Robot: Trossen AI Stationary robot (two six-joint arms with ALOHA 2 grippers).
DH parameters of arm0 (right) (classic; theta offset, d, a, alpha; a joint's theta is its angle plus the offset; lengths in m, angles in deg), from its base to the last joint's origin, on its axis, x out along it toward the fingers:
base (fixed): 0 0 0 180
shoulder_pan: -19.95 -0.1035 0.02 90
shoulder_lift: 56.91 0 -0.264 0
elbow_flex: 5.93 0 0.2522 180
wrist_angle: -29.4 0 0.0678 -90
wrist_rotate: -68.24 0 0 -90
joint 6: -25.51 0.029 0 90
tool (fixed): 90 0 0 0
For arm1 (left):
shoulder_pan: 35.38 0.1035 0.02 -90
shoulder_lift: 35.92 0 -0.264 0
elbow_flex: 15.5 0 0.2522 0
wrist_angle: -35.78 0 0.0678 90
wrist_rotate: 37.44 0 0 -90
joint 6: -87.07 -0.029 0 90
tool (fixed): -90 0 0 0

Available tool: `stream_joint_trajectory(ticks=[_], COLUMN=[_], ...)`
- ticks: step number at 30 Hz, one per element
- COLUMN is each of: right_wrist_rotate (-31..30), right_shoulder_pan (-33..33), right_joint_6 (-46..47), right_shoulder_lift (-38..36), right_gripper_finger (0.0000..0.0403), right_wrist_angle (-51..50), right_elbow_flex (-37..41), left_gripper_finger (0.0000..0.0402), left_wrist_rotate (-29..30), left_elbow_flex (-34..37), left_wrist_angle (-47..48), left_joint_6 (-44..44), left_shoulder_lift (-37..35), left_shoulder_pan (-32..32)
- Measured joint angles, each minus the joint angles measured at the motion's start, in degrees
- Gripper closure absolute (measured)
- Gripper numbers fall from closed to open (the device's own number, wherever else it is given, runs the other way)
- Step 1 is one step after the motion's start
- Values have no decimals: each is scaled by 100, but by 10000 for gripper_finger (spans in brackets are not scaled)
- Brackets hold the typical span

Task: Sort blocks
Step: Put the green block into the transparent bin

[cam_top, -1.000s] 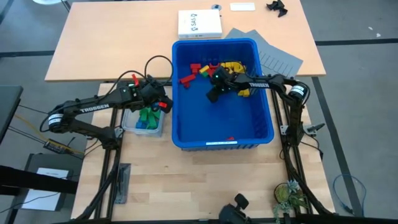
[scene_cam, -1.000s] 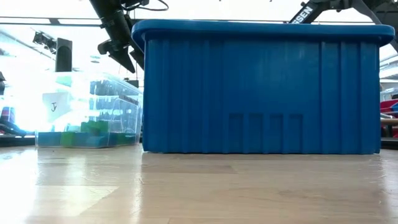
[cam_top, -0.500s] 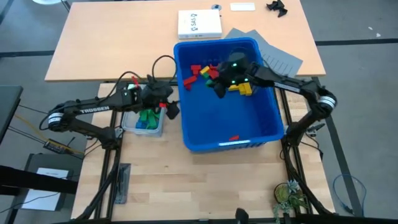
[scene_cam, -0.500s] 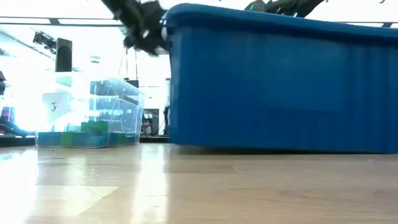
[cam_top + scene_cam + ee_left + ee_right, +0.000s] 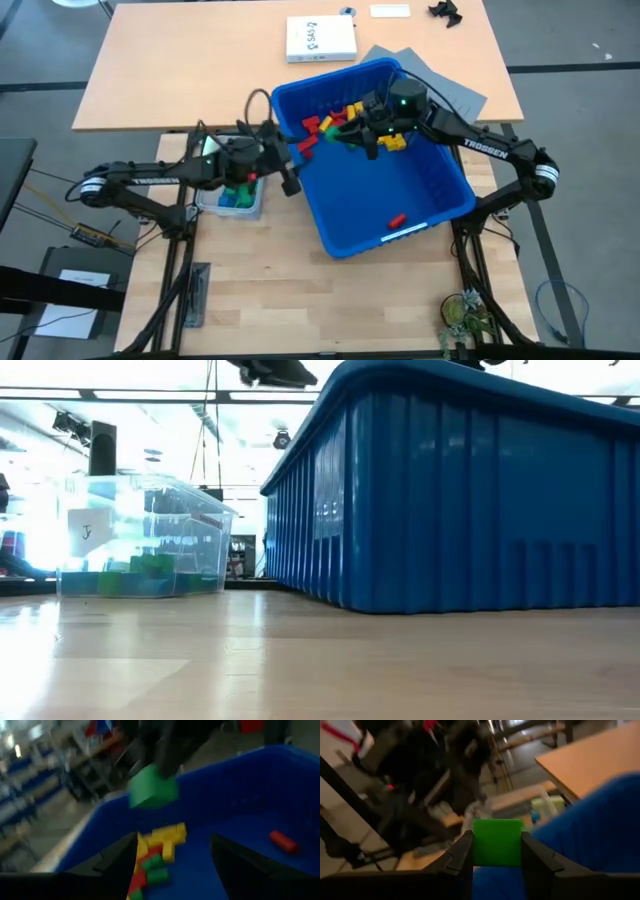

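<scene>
Bin (image 5: 420, 200) now skewed on wooden table (image 5: 160, 70); workshop behind.

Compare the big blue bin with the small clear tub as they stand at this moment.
The blue bin is opaque, far larger, and sits skewed to the table's edges; the clear tub is see-through, small and square to them. The bin holds red, yellow and green blocks; the tub holds green and blue ones. Both sit open-topped on the table.

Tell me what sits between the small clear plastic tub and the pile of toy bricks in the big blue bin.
In the high view, the left tool and the large blue plastic bin's wall lie between the small clear plastic tub and the brick pile.
</scene>
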Motion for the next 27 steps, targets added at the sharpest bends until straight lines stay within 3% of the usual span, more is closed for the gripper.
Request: stream_joint_trajectory(ticks=[7,12,21,27], right_wrist_rotate=[-18,-127,-387,-440], right_shoulder_pan=[-248,-539,-794,-854], right_joint_6=[843,1045,1141,1112], right_shoulder_lift=[0,4,2,42], right_gripper_finger=[283,283,283,283], right_wrist_angle=[960,1363,1417,1415], right_elbow_flex=[117,121,121,121], left_gripper_finger=[142,142,146,186], left_wrist_rotate=[935,1105,1078,1032], left_elbow_flex=[2,2,4,4], left_wrist_angle=[-1685,-2558,-3021,-3234], left_joint_6=[-1653,-2505,-2602,-2605], left_shoulder_lift=[455,743,900,900], left_shoulder_pan=[-408,-478,-483,-525])
